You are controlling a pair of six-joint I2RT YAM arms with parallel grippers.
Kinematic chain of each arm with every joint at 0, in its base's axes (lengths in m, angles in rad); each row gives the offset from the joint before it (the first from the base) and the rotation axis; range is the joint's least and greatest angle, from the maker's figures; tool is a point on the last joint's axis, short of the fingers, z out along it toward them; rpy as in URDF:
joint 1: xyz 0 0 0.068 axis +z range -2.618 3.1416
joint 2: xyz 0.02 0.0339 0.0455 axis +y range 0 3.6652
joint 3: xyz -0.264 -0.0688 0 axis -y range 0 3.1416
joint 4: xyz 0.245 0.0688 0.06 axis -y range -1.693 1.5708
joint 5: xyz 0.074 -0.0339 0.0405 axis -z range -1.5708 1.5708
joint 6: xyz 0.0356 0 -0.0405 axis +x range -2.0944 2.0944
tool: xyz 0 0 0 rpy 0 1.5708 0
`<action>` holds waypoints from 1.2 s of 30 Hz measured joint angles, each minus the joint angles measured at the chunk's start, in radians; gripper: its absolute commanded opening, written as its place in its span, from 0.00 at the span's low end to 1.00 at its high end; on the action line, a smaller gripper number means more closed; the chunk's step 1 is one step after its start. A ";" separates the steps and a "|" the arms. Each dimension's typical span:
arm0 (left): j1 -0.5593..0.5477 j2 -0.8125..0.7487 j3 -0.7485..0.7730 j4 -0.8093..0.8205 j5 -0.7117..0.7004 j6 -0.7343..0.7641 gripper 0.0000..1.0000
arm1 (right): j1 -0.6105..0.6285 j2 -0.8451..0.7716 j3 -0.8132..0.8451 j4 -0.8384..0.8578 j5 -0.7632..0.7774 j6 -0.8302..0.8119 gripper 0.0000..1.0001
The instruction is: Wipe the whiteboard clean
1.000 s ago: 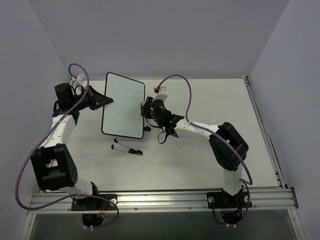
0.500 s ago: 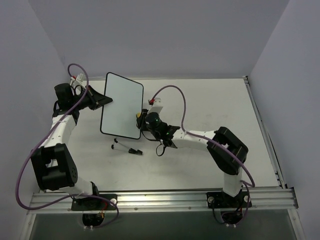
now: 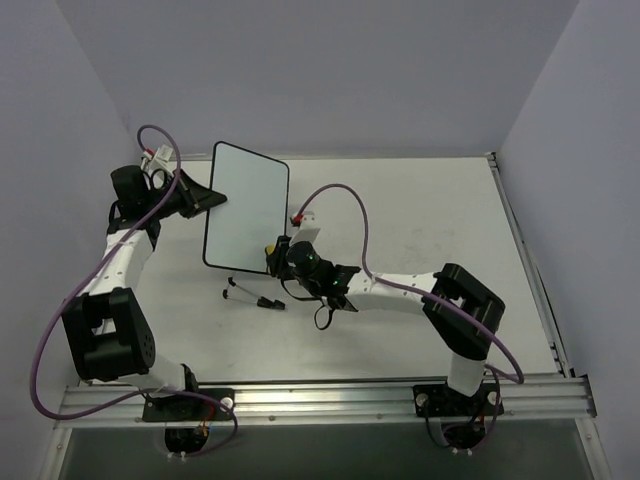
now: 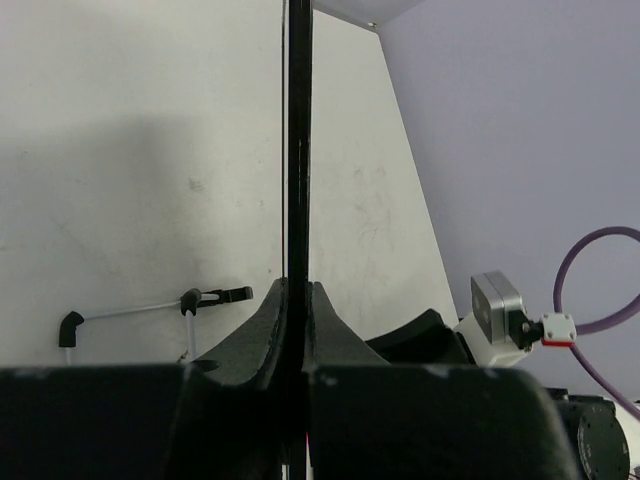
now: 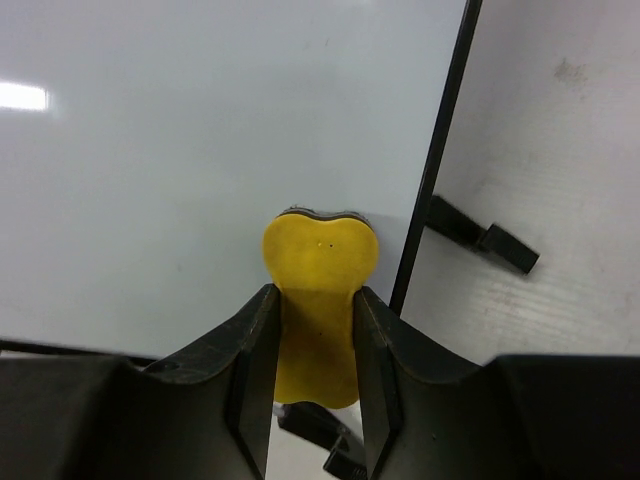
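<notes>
The whiteboard is a white rectangle in a thin black frame, tilted up off the table, with no marks showing on it. My left gripper is shut on its left edge; in the left wrist view the board shows edge-on as a black line between my jaws. My right gripper is shut on the yellow eraser, which is pressed against the board face near the lower right corner, just inside the frame edge. The eraser also shows in the top view.
Small black-and-white loose pieces lie on the table just in front of the board, and also show in the left wrist view. A black foot shows beside the board's frame. Purple walls close in at left, back and right.
My right gripper with the eraser has slid down the board's right side toward its near corner. The board and left gripper have stayed almost still.
</notes>
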 measured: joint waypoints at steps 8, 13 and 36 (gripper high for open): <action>-0.019 -0.023 -0.026 0.006 0.015 -0.022 0.02 | -0.171 0.040 0.138 -0.049 -0.065 -0.031 0.00; -0.037 -0.035 -0.045 0.005 0.016 -0.031 0.02 | -0.257 0.097 0.246 -0.094 -0.090 -0.059 0.00; -0.058 -0.069 -0.070 -0.096 -0.019 -0.019 0.02 | -0.262 0.147 0.258 -0.087 -0.109 -0.100 0.00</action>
